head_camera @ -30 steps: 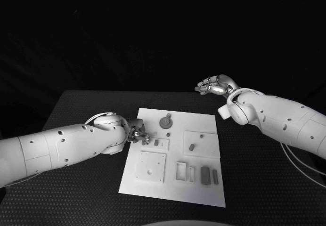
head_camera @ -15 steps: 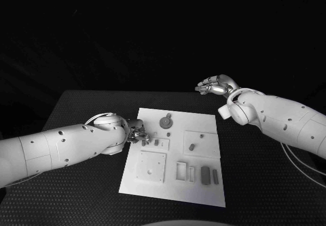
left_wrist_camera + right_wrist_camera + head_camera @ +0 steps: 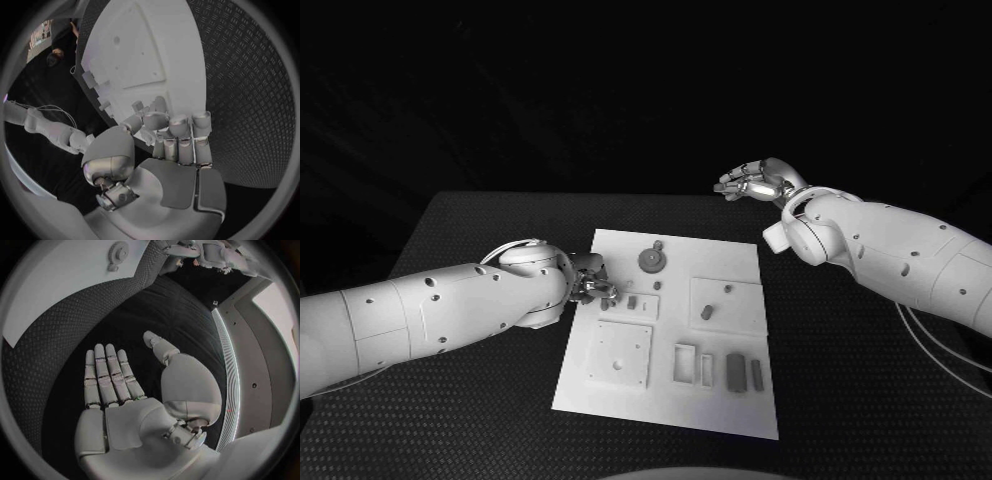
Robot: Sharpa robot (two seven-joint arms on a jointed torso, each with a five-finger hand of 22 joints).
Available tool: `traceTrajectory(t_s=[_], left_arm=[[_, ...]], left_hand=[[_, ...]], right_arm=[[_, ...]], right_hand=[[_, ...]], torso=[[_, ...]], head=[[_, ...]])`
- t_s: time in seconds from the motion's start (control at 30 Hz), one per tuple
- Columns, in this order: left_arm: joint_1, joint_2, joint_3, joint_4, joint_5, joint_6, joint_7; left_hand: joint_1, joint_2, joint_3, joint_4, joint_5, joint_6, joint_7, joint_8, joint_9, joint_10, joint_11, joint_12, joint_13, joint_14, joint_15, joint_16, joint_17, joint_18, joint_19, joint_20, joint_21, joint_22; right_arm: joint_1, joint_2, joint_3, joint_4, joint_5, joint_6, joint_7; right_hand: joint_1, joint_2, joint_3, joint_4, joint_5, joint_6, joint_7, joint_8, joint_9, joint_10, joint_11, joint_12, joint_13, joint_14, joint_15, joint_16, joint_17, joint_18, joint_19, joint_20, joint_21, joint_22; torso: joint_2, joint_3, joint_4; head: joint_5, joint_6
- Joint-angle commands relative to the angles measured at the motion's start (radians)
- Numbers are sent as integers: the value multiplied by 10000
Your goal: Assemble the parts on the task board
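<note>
The white task board (image 3: 733, 400) lies in the middle of the black table. My left hand (image 3: 593, 283) sits at the board's left edge with its fingers (image 3: 180, 132) curled down over the board (image 3: 156, 55), right beside two small grey parts (image 3: 607, 296). Whether a part is pinched between the fingertips is hidden. My right hand (image 3: 757, 182) hangs raised beyond the table's far edge; in the right wrist view the hand (image 3: 115, 385) is flat, fingers straight, holding nothing. A round gear-like part (image 3: 652, 260) stands near the board's far end, the same gear (image 3: 117, 249) in the right wrist view.
Nearer me the board carries a square plate (image 3: 620, 353), a rectangular frame (image 3: 685, 363) and dark bars (image 3: 736, 372). A raised panel (image 3: 727, 305) on the right bears small parts. Bare textured table (image 3: 473, 220) surrounds the board.
</note>
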Motion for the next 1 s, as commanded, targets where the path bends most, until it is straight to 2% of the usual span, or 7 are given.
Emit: traceTrajectory(t_s=[0.03,0.1,0.2,0.47,1.0], left_arm=[[-39,36,-27,1,24,170,-56],[-39,42,-27,6,5,208,-59],[-39,56,-26,7,-11,246,-68],[-39,55,-24,11,-56,339,-67],[-39,17,-8,30,12,569,-29]], left_hand=[[341,245,103,-167,-23,665,-291,-2,-11,-357,-291,72,-23,43,-96,15,-4,183,-75,-1424,57,-19],[521,482,150,-294,80,652,-289,15,-16,-365,-283,78,-37,37,-92,15,-3,181,-91,-1414,77,-35],[618,622,149,-410,248,640,-287,30,-22,-374,-279,83,-53,32,-80,18,-1,171,-113,-1400,95,-52],[699,730,153,-544,389,631,-291,46,-26,-381,-284,90,-69,34,-61,25,1,164,-131,-1390,117,-70],[768,795,162,-666,476,618,-298,58,-32,-393,-293,86,-90,37,-30,31,3,158,-146,-1383,138,-90]], right_arm=[[-4,6,2,4,5,138,91],[-4,14,2,0,5,136,91],[-4,16,2,-6,5,137,91],[-4,20,2,-12,5,146,86],[-18,27,2,-15,5,157,86]], right_hand=[[17,54,-60,7,69,-69,214,36,-11,1,-17,-39,-10,-61,2,49,-15,-48,-58,-21,-52,10],[17,55,-60,7,69,-69,214,36,-12,1,-17,-39,-10,-61,3,49,-16,-48,-58,-21,-53,11],[17,55,-61,8,70,-69,215,37,-12,2,-17,-39,-10,-62,3,49,-17,-48,-58,-21,-54,12],[14,54,-63,8,69,-70,216,37,-14,2,-17,-40,-10,-65,4,49,-20,-49,-59,-20,-58,14],[7,55,-69,11,66,-72,219,38,-18,1,-15,-44,-11,-71,8,51,-27,-50,-61,-18,-68,21]], torso=[[1,-2,4],[3,-2,1],[3,2,-8],[0,-1,-4],[-3,-7,10]], head=[[-4,-2],[-7,-2],[-2,4],[-12,-8],[-24,-12]])
